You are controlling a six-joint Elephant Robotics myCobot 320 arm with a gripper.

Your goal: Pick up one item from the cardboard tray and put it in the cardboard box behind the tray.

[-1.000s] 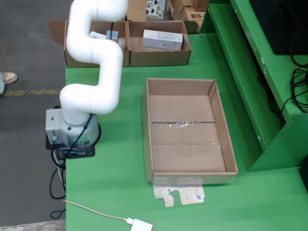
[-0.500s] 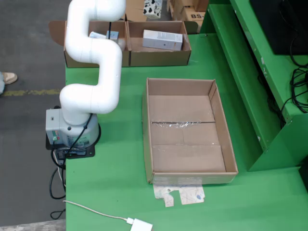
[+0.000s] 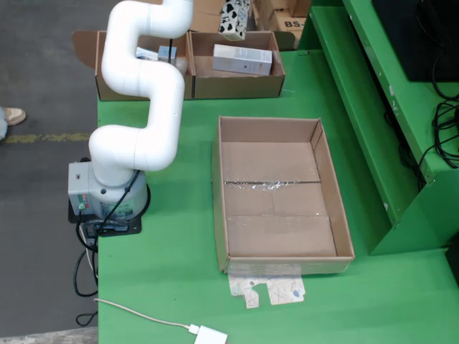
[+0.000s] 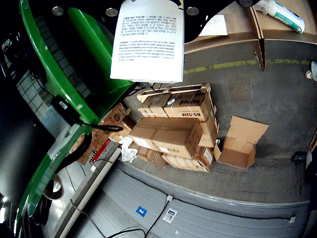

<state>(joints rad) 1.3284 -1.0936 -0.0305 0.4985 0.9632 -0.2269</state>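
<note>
A: Tray point(image 3: 343, 215) interior is bare cardboard, open from above; only its walls obstruct.
B: Back boxes?
A: Right box point(image 3: 269, 84) is half filled by a white carton point(image 3: 242, 59). Arm point(image 3: 147, 68) overhangs the left box point(image 3: 107, 89).
B: Table point(image 3: 172, 287) front?
A: Cable point(image 3: 136, 312) and paper scrap point(image 3: 269, 290).

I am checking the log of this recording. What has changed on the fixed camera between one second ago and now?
The white arm swung its upper links toward the right of the fixed view, and the black-and-white patterned box at the top edge moved right and lower with it. The wrist view shows a white printed box at the gripper. The large cardboard tray, still with nothing in it, and the white carton in the rear box stayed put.
</note>
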